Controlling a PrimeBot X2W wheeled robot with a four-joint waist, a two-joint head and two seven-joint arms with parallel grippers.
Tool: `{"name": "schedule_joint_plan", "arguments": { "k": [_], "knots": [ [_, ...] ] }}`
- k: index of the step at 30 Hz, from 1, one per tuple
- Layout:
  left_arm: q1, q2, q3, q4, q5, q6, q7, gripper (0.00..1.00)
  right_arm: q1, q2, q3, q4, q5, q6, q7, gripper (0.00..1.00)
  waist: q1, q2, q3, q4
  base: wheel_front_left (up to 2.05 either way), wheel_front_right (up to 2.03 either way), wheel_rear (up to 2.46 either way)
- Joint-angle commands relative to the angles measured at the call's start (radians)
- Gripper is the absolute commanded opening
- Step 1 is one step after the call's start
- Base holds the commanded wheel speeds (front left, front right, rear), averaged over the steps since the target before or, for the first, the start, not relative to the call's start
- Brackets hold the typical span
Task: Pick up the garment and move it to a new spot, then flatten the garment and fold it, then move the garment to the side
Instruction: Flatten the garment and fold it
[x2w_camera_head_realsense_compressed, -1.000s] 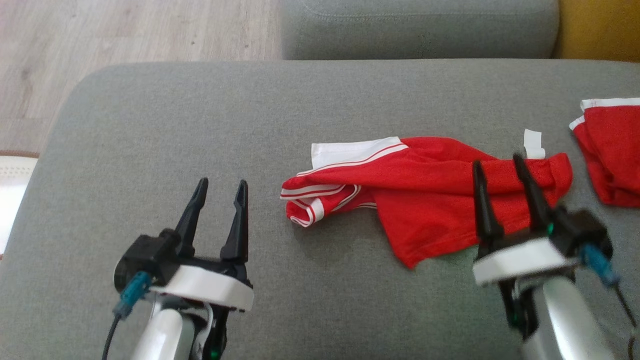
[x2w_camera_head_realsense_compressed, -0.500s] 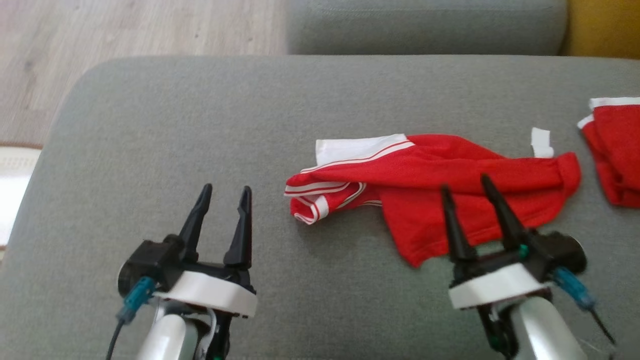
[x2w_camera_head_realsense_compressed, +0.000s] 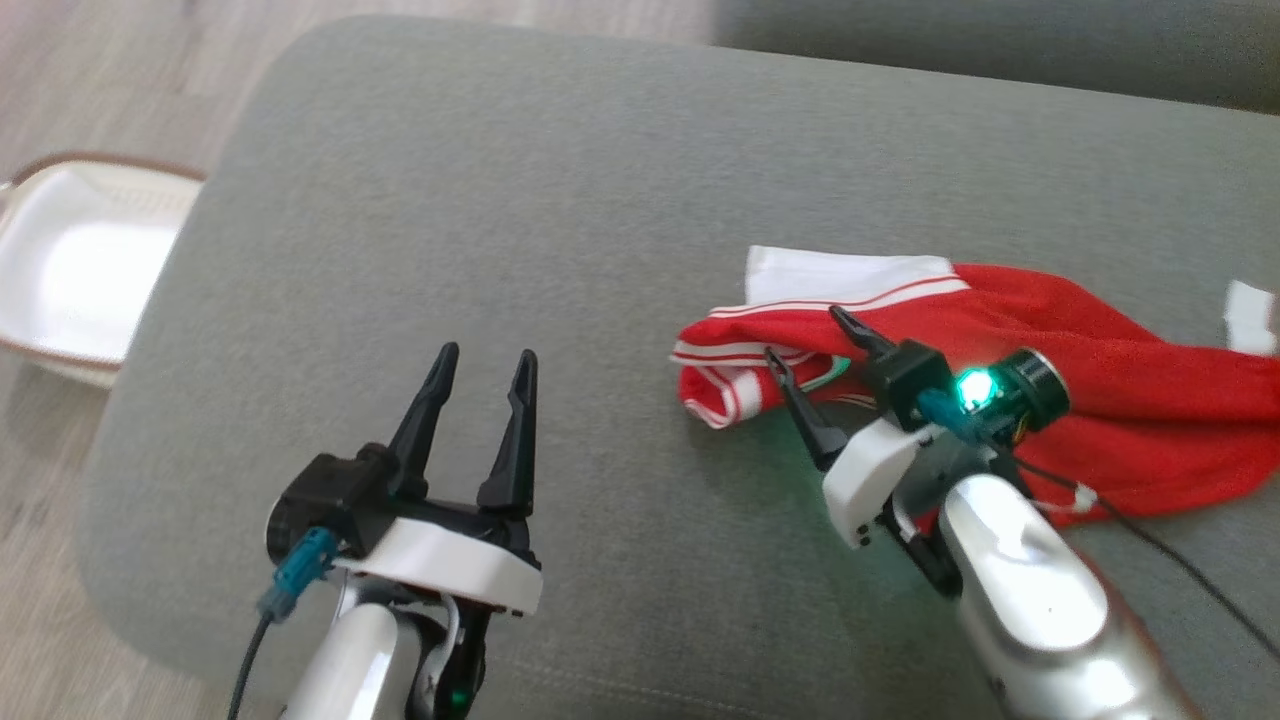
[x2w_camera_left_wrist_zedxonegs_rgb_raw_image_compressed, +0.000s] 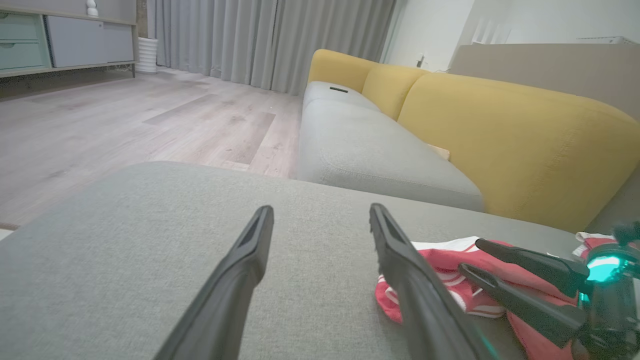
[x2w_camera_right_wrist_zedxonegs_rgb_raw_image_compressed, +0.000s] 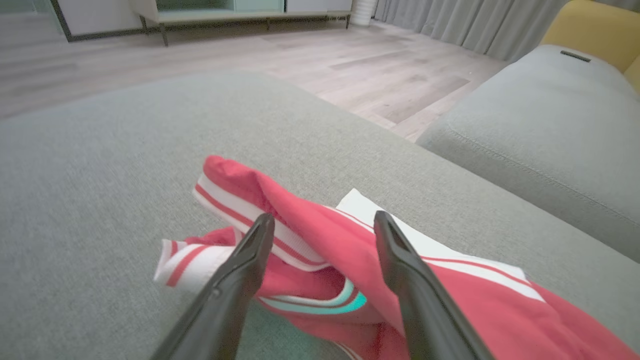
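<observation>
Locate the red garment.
In the head view the garment lies crumpled on the grey cushion, right of centre; the open right pincer is at its striped left end, and the left pincer stands apart to its left.

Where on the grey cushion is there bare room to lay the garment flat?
The grey cushion is bare across its left half and far side, from its left edge to the red garment, ahead of the open left gripper. The right side is crowded: the garment lies there, with the open right gripper over its striped end.
</observation>
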Motion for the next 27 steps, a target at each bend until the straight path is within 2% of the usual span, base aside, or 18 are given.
{"name": "schedule_joint_plan", "arguments": {
  "k": [1, 8, 9, 10, 13, 17, 24, 27],
  "knots": [
    [-0.041, 0.002, 0.020, -0.030, -0.005, 0.005, -0.012, 1.00, -0.056, -0.004, 0.031, 0.000, -0.009, -0.001, 0.013, 1.00, 0.0000, -0.0001, 0.013, 0.031, 0.00, 0.00, 0.00],
    [-0.040, 0.002, 0.015, -0.029, -0.012, 0.010, -0.012, 1.00, -0.143, -0.032, 0.097, 0.120, -0.028, -0.001, 0.064, 1.00, 0.0000, -0.0001, 0.015, 0.056, 0.00, 0.00, 0.00],
    [-0.040, 0.002, 0.014, -0.030, -0.013, 0.012, -0.012, 1.00, -0.154, -0.032, 0.103, 0.135, -0.021, -0.001, 0.067, 0.40, 0.0000, -0.0001, 0.015, 0.058, 0.00, 0.00, 0.00],
    [-0.040, 0.002, 0.013, -0.031, -0.014, 0.014, -0.012, 1.00, -0.167, -0.031, 0.109, 0.146, -0.015, -0.001, 0.066, 0.00, 0.0000, -0.0001, 0.015, 0.058, 0.00, 0.00, 0.00],
    [-0.037, 0.002, 0.016, -0.036, -0.017, 0.022, -0.012, 1.00, -0.203, -0.017, 0.099, 0.154, -0.004, -0.001, 0.038, 0.00, 0.0000, -0.0001, 0.017, 0.048, 0.00, 0.00, 0.00],
    [-0.030, 0.002, 0.023, -0.032, -0.015, 0.019, -0.012, 1.00, -0.242, 0.020, 0.014, 0.126, -0.004, -0.001, -0.033, 0.00, 0.0000, -0.0001, 0.014, 0.024, 0.00, 0.00, 0.00],
    [-0.042, 0.002, 0.020, -0.023, -0.005, 0.007, -0.012, 1.00, -0.277, 0.033, -0.121, -0.016, 0.068, -0.001, -0.164, 0.00, 0.0000, -0.0001, 0.001, 0.003, 0.00, 0.00, 0.00],
    [-0.052, 0.002, 0.012, -0.021, -0.005, 0.005, -0.012, 1.00, -0.291, 0.033, -0.184, -0.054, 0.059, -0.001, -0.191, 0.00, 0.0000, -0.0001, -0.001, 0.012, 0.00, 0.00, 0.00]
  ]
}}
